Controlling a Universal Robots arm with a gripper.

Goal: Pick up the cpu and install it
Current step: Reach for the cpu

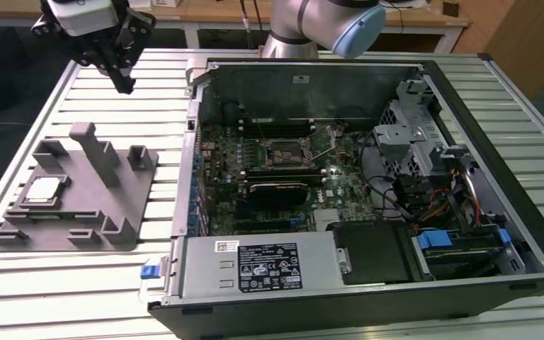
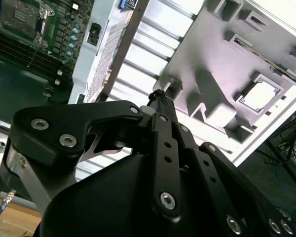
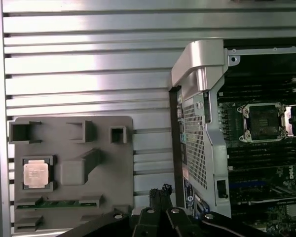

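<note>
**CPU seated in fixture; gripper aloft and empty**

The cpu (image 3: 36, 174) is found lying flat, metal top upward, in a square recess of the grey fixture (image 3: 96, 195). The fixture rests on the slatted table (image 1: 93, 283) at the exterior view's left, apart from the open case (image 1: 189, 177). As the chip is square, no long axis is offered; its edges are seen to run parallel with the fixture's edges.

The gripper (image 1: 124, 86) is held well above the table, beyond the fixture's far end and short of the case wall. The cpu is judged to lie below it and toward the exterior view's near left; the socket (image 1: 286, 152) lies the opposite way, on the motherboard (image 1: 253, 205) inside the case. The fingers (image 2: 164, 123) are seen drawn together to a single tip, with nothing clamped between them.

In the first wrist view, cpu and socket are taken in together from above, so both offsets can be read. The gripper's clearance above the table is given by the exterior view, and the meeting of the fingertips is best confirmed in the second wrist view.
</note>
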